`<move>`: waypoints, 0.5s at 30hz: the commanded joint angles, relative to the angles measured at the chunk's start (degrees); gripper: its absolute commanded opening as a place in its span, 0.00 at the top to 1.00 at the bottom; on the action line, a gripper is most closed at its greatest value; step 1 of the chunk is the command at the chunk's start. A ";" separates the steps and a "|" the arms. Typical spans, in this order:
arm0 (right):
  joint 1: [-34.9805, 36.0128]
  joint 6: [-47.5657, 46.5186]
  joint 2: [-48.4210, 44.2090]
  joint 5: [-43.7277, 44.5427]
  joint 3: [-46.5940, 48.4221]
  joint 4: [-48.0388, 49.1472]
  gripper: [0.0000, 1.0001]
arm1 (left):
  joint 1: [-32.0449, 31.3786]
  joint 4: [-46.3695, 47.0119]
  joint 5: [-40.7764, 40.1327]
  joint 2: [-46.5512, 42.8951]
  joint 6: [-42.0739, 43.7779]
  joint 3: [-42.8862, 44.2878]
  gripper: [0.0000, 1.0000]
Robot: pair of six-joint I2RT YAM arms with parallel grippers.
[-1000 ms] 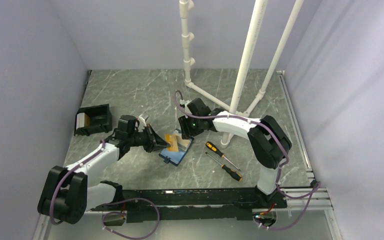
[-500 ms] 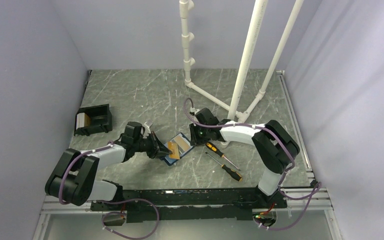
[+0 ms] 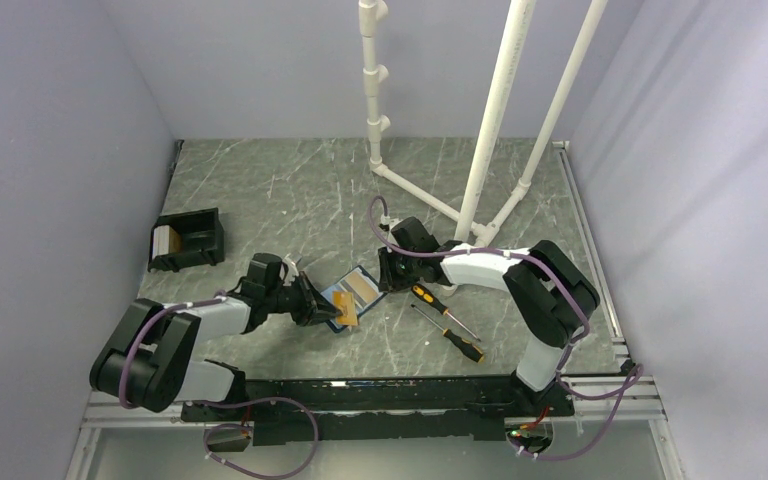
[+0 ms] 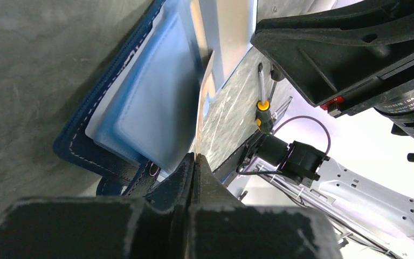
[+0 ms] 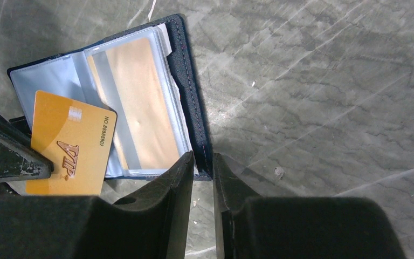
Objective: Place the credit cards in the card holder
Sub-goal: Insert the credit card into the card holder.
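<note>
Pinching the gold card [image 5: 70,143] by the edge nearest its own arm, the left gripper [image 4: 195,156] is closed tight on it. The card stands tilted over the left, empty sleeve of the open card holder [image 5: 191,97]. Its long axis is roughly parallel to the sleeved card [image 5: 135,108] on the right half. The right gripper [image 5: 202,159] sits astride the holder's navy right edge with its jaws a narrow slit apart; I cannot tell if they clamp it. The left arm is nearer and likely slides the card in. Sleeve mouth not visible.
</note>
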 commanded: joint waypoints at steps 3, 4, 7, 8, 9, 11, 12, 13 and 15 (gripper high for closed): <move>0.12 -0.48 0.43 -0.05 -1.11 1.43 0.78 | -0.18 -1.93 -3.61 -4.11 -0.61 -0.36 1.00; 0.12 -0.52 0.40 -0.12 -1.04 1.43 0.78 | -0.18 -2.99 -3.90 -5.06 -0.52 -0.36 1.00; 0.12 -0.56 0.41 -0.29 -1.19 1.74 0.78 | -0.18 -5.04 -4.96 -8.41 -0.95 -0.80 1.00; 0.10 -0.57 0.48 -0.31 -1.20 1.79 0.78 | -0.18 -5.53 -5.34 -9.45 -1.10 -1.02 1.00; 0.12 -0.57 0.57 -0.39 -1.16 1.95 0.78 | -0.18 -5.83 -5.62 -10.42 -1.04 -1.19 1.00; 0.18 -0.65 0.92 -0.68 -1.02 2.11 0.78 | -0.18 -6.15 -6.04 -10.71 -0.89 -1.43 1.00; 0.20 -0.61 1.10 -0.81 -0.96 2.13 0.78 | -0.18 -5.82 -5.95 -10.43 -0.67 -1.53 1.00; 0.29 -0.65 1.28 -0.86 -0.87 2.14 0.78 | -0.18 -5.01 -5.49 -9.87 -0.65 -1.68 1.00; 0.45 -0.72 1.39 -0.70 -0.77 2.04 0.78 | -0.18 -2.88 -4.56 -8.29 -1.08 -2.02 1.00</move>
